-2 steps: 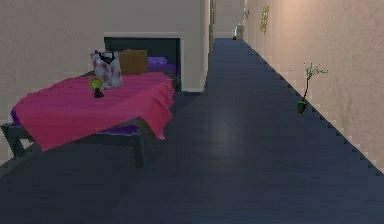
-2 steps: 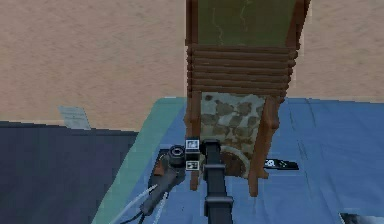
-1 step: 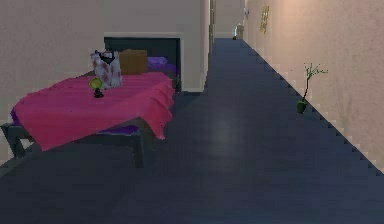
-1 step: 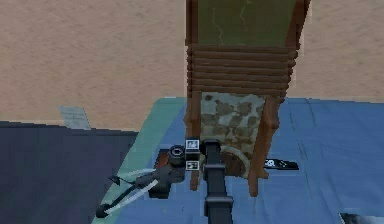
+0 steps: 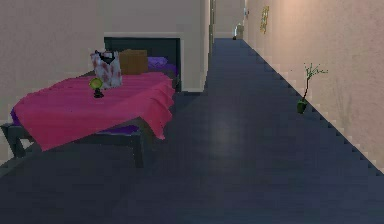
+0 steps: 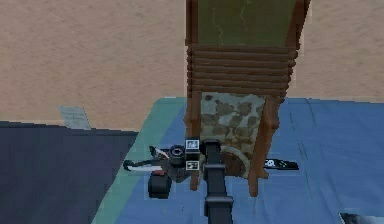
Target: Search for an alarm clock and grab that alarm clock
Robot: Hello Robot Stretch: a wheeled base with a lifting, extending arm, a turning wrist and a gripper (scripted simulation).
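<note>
A small dark blob (image 5: pixel 97 87) with a yellowish spot is being shown lying on a pink blanket (image 5: pixel 70 112) spread over a bed. It is being judged a possible alarm clock, though its shape is too small for that to be settled. How it lies relative to the claw (image 6: pixel 138 165) cannot be told from these pictures.

Just beside the blob, a white and red thing (image 5: pixel 105 68) and a brown cushion (image 5: pixel 133 62) are being seen on the same blanket. Well apart from them, a thin potted plant (image 5: pixel 305 92) is standing by the corridor wall.

Nothing is being carried by the claw: a raised blue-covered top with a pale border is lying behind its far end. How wide it is standing cannot be told. A tall wooden stand (image 6: pixel 245 70) is rising near the claw, toward the arm side view's right. A flat black object (image 6: pixel 283 165) is lying on the blue-covered top beyond that stand.

The search is being judged perhaps nearly done, with a candidate in sight. The approach to the bed and the grab itself are being left undone.
</note>
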